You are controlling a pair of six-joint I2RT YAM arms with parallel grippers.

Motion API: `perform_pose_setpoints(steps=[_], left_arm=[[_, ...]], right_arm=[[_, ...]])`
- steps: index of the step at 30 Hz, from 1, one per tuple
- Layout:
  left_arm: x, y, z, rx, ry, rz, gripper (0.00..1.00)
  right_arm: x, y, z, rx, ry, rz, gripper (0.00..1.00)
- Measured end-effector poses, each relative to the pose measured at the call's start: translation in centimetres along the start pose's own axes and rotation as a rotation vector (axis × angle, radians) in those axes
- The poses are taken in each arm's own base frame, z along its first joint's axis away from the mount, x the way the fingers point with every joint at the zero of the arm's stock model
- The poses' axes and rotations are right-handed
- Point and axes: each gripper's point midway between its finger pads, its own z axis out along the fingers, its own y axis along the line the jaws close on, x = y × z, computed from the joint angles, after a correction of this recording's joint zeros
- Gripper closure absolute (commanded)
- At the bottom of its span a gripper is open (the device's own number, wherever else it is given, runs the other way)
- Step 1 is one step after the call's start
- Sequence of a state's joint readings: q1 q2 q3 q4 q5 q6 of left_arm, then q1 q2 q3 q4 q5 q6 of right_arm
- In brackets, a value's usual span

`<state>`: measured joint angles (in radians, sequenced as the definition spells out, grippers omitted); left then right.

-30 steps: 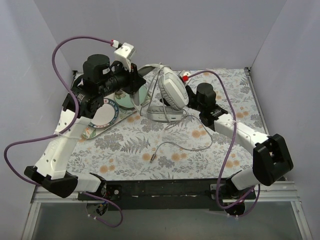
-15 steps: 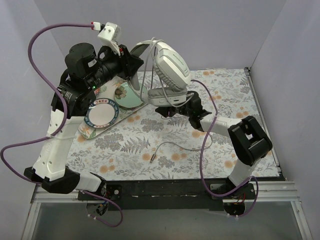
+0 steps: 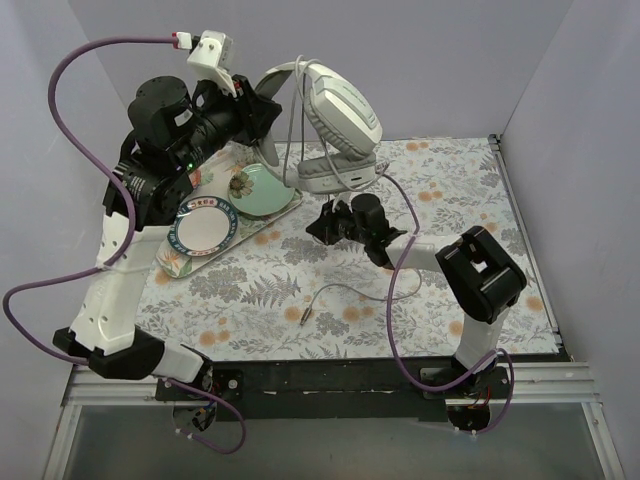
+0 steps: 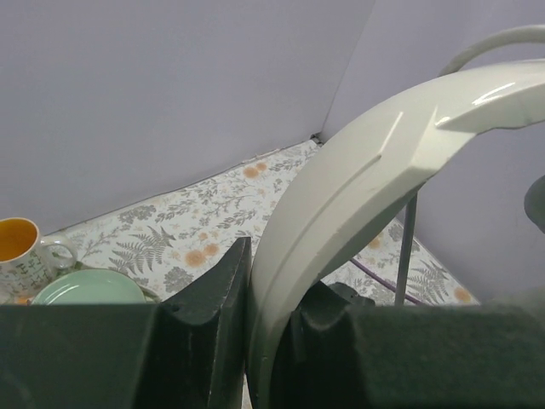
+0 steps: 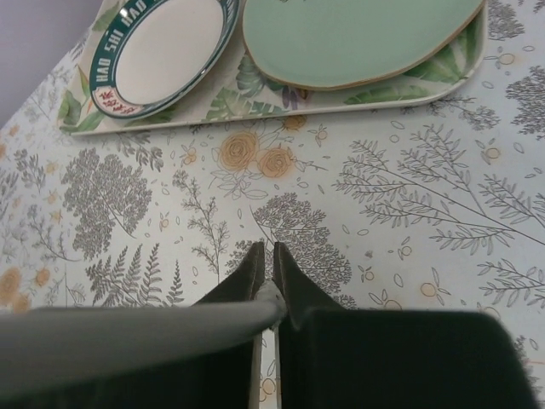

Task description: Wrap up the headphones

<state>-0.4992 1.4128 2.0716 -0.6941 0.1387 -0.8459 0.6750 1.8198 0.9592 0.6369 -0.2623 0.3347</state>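
The light grey headphones (image 3: pixel 340 115) hang in the air at the back of the table, one earcup (image 3: pixel 335 175) lowest. My left gripper (image 3: pixel 262 105) is shut on the curved headband (image 4: pixel 341 196), which fills the gap between the jaws in the left wrist view (image 4: pixel 271 324). My right gripper (image 3: pixel 325 225) is below the headphones, low over the cloth, shut on the thin grey cord (image 5: pixel 128 341); its fingertips (image 5: pixel 271 264) meet around it. The rest of the cord (image 3: pixel 395 295) loops over the cloth and ends in the jack plug (image 3: pixel 303 315).
A tray (image 3: pixel 262 228) at the back left holds a blue-rimmed plate (image 3: pixel 203 225) and a green plate (image 3: pixel 255 188); both also show in the right wrist view (image 5: pixel 358 38). A mug (image 4: pixel 17 247) stands by the wall. Purple robot cables (image 3: pixel 395 330) hang by both arms.
My left gripper has lifted the headphones off the table, up and back. My right gripper has moved left and down, away from the earcups, with the cord in it.
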Motion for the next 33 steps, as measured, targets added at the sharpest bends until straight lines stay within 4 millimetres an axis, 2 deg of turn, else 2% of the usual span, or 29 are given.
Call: perform_pose_setpoints(steps=[3,7,10,13,15,17,20,23,28,30,33], left_arm=[[0.0,1.3,0.6,-0.049,-0.004,-0.010,0.94],[-0.2,5.5,1.9,-0.154,-0.023,-0.028,0.94],[0.1,11.5,2.7,-0.284,-0.028,-0.056,0.94],[1.6,17.0,3.1,-0.394,-0.012,-0.103,0.94],[3.2,20.2,3.4,-0.451,0.007,-0.148,0.94],[4.9,22.6,3.9,-0.492,0.030,-0.189,0.94],[7.8,24.6,4.8,-0.524,0.077,-0.235,0.95],[10.7,25.9,5.2,-0.554,0.130,-0.243,0.95],[15.5,29.3,4.7,-0.666,0.198,-0.103,0.96],[18.3,30.9,4.0,-0.717,0.252,-0.028,0.96],[22.6,32.2,3.1,-0.762,0.341,0.115,0.96]], right_arm=[[1.4,1.2,0.5,-0.013,0.031,-0.011,0.99],[3.5,3.2,0.7,-0.037,0.094,-0.049,0.99],[5.4,5.3,0.8,-0.066,0.165,-0.093,0.99],[6.3,7.9,1.1,-0.098,0.228,-0.146,0.99],[6.7,10.3,1.5,-0.130,0.266,-0.180,0.99],[6.8,12.5,2.2,-0.163,0.298,-0.214,0.99],[7.1,15.2,3.4,-0.188,0.360,-0.264,0.99],[8.0,16.9,4.0,-0.189,0.436,-0.310,0.99],[9.4,17.6,2.2,-0.134,0.561,-0.370,0.99],[10.1,17.0,1.0,-0.093,0.621,-0.382,0.99],[11.1,15.3,-1.3,-0.003,0.726,-0.415,0.99]])
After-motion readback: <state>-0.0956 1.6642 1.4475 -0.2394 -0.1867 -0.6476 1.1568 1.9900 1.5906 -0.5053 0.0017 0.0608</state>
